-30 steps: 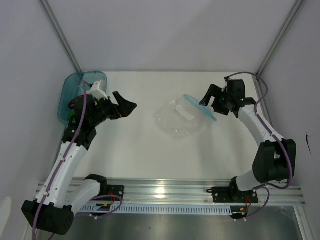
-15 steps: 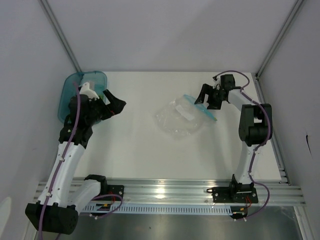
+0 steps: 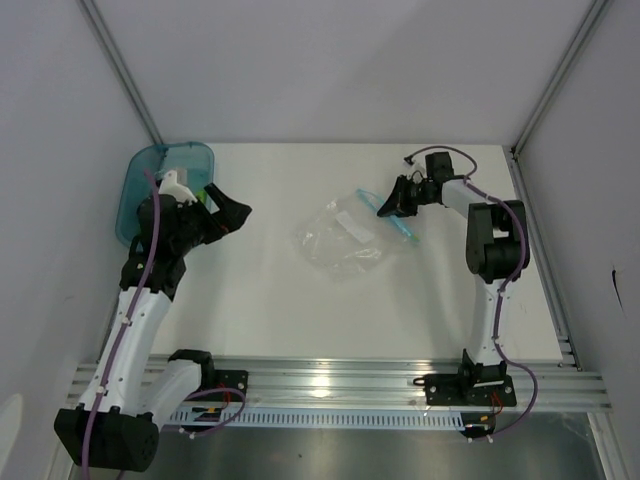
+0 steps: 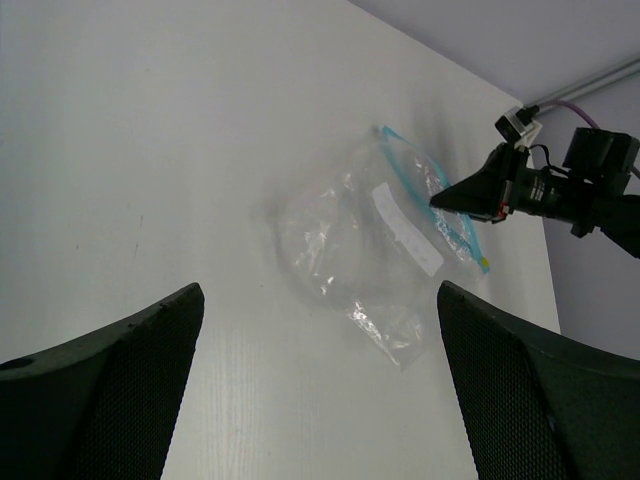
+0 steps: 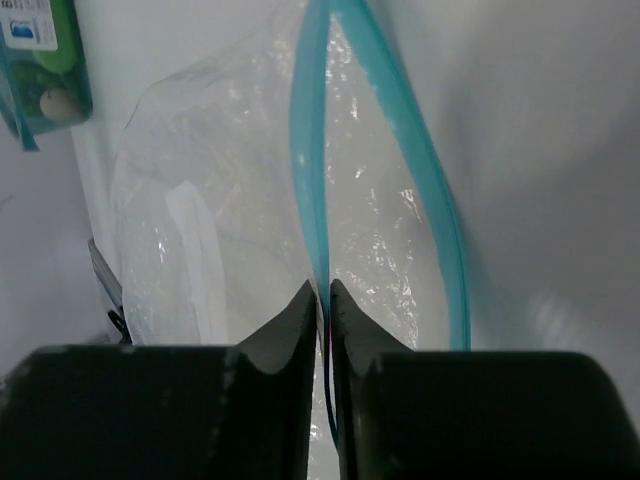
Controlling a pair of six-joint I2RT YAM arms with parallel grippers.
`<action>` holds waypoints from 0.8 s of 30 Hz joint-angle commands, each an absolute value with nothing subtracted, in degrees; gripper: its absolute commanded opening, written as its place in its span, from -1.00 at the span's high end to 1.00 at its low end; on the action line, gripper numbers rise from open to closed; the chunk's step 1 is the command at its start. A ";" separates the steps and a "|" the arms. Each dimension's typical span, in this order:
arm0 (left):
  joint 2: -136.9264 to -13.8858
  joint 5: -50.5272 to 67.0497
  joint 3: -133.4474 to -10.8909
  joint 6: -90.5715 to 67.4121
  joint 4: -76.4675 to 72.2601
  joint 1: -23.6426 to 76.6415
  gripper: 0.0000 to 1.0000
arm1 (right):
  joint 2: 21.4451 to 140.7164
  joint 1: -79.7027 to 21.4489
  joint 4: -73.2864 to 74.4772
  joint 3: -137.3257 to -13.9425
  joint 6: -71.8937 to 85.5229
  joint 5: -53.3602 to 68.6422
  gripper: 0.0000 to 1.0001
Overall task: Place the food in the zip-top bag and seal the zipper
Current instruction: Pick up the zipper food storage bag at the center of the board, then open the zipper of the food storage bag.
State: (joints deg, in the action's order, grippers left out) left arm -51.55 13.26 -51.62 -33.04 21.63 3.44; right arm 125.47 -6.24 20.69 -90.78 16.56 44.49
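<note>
1. Nearest to me, two arms stand at the near edge of the white table [image 3: 300, 320], one on each side.
2. A bit further in lies the one zip-top bag [image 3: 338, 238]. It is clear and floppy and lies flat on the table, near the middle. It has slid a little to the left since a moment ago, because the right arm has pulled its rim that way.
3. The right gripper [image 5: 322, 292] is squeezed tight on one side of the zipper [image 5: 308, 150], the thin blue strip. The other side of the strip bows away, so the mouth of the bag gapes open. I think that is good, because things need a hole to go in. I cannot pick out the little slider.
4. The left gripper [image 3: 232, 203] is spread wide and holds nothing. A second ago it was already close to the tub. Now it has moved back a little and hangs just beside the tub. I think it is going for the first piece.
5. Furthest away, in the far left corner, sits one teal tub [image 3: 140, 170]. The food [image 5: 55, 50] is still in it. I can count only two bits: that green piece and one pale round piece [image 5: 55, 100]. The arm hides the rest.
6. I see no food in the bag, and the zipper is not shut, so I think the job has hardly begun.
</note>
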 commanded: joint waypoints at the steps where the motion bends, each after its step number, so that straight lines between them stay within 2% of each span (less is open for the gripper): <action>1: -50.01 19.06 -51.77 -32.79 20.12 2.90 -0.99 | 118.84 -8.61 20.03 -91.49 16.79 45.45 0.80; 3: -51.49 20.56 -52.99 -32.26 20.83 2.90 -0.99 | 116.56 -10.19 23.27 -92.81 16.00 42.29 1.00; 7: -55.80 25.22 -55.98 -33.48 23.55 4.13 -0.78 | 109.81 -14.75 30.31 -95.36 12.23 31.84 1.00; 9: -57.12 26.54 -56.51 -34.71 22.68 6.41 -0.70 | 106.37 -19.74 34.53 -96.93 7.75 19.64 1.00; 11: -58.97 27.24 -57.21 -36.47 21.89 9.04 -0.68 | 102.06 -23.62 37.60 -97.64 3.19 6.67 1.00; 14: -60.81 27.60 -59.50 -37.70 21.71 11.94 -0.71 | 97.04 -29.78 38.85 -96.86 0.27 -2.61 1.00; 18: -63.36 27.15 -62.66 -39.02 21.62 13.89 -0.79 | 91.68 -33.83 35.87 -92.12 -3.68 -1.06 1.00; 24: -66.61 28.30 -62.93 -45.34 18.28 15.12 -0.99 | 89.91 -38.67 31.99 -86.05 -4.31 4.57 1.00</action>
